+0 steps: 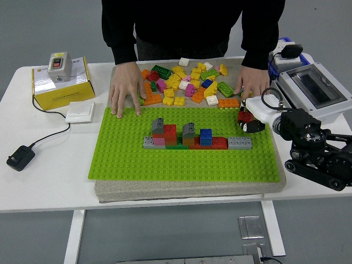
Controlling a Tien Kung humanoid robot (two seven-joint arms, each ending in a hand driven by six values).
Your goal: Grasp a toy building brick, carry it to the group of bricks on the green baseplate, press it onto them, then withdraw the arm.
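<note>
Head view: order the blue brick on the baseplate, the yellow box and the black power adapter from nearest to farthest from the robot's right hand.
From the right hand:
1. Blue brick, mid-baseplate, just to its left.
2. Yellow box, table's far left.
3. Black power adapter, left edge, nearer the camera.

One baseplate [181, 159]. One robot hand [251, 122], one red brick [245, 116] in it. Two person's hands [124, 88] [252, 82]. One yellow box [59, 83], one adapter [21, 157]. Loose bricks [187, 82]: too many to count.

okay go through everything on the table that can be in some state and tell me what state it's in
right hand: shut on red brick, above baseplate
green baseplate: flat, row of bricks pressed on
person's hands: flat at baseplate's far edge
loose bricks: scattered
enclosure box: lid closed
</note>
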